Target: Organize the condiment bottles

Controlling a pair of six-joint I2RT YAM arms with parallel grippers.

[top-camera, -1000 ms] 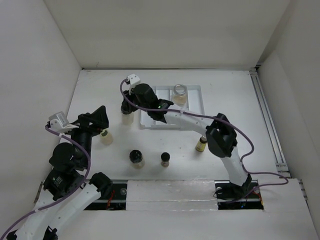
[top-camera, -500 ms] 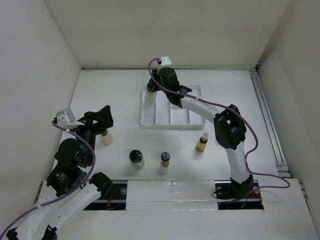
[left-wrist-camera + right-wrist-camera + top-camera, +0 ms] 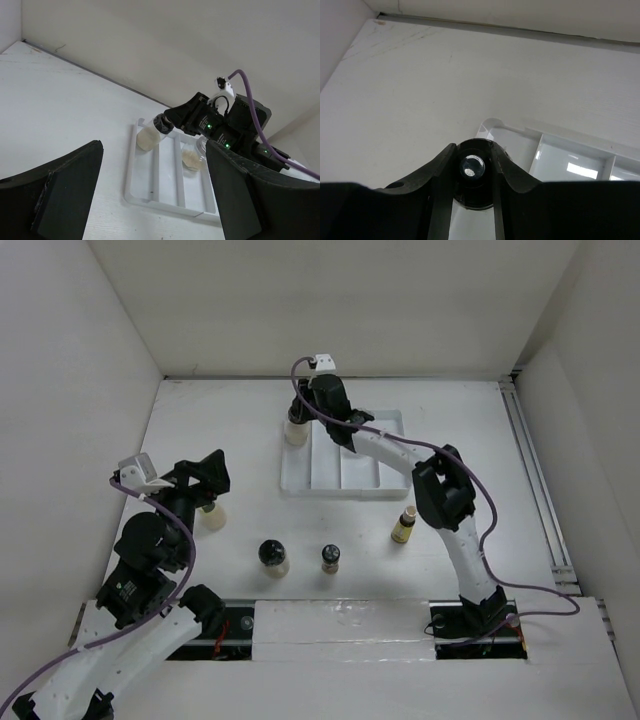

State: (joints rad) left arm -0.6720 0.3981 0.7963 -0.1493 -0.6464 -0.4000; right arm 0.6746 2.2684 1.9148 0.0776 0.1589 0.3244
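The condiment bottles stand mostly on the near side of the white divided plastic tray [image 3: 330,487]. Nearest to the arm bases are a round jar with a black cap [image 3: 272,557] and, just to its right, a small dark bottle [image 3: 330,558]; both are well apart from the tray's near edge. A little farther, off the tray's near right corner, stands a slim yellow-amber bottle [image 3: 403,526], upright.

To the left of the tray, well apart from it, a small pale cream bottle [image 3: 211,515] stands on the white table [image 3: 200,425]. The left gripper [image 3: 208,486] is high above the table, its fingers spread wide and holding nothing.

Inside the tray, toward its far end, the left wrist view shows a wide clear glass jar with beige contents [image 3: 193,158].

At the far left corner of the tray, the right gripper [image 3: 471,152] has its fingers closed on a pale jar with a dark cap [image 3: 152,135]. The jar looks tilted. I cannot tell if it rests in the leftmost compartment or hangs over the rim.
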